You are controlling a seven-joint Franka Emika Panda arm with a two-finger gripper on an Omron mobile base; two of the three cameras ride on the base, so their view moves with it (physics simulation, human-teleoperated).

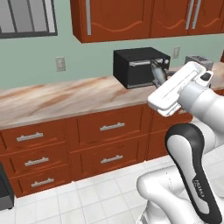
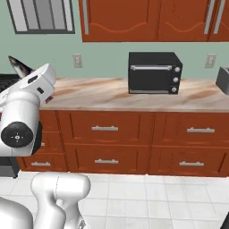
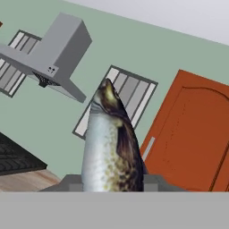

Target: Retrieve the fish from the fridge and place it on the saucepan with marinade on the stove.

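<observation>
Your gripper is clamped on the fish, which sticks out past the fingertips with its pointed end toward the wall, held up in the air above the counter. Judging by its looks, the fish is light and fairly stiff, but the smooth skin may be slippery, so the thick middle of the body is the safest place to hold; the grip seems to sit low on that body, though the contact itself is hidden at the bottom edge. Going left to right in the hand view, you get the dark edge of the stove, the grey range hood and a slatted window, then a red-brown cabinet door. The left base view doesn't show the hood; it gives you the fish in front of the black toaster oven. The right base view puts the fish tip at far left, well apart from that oven.
</observation>
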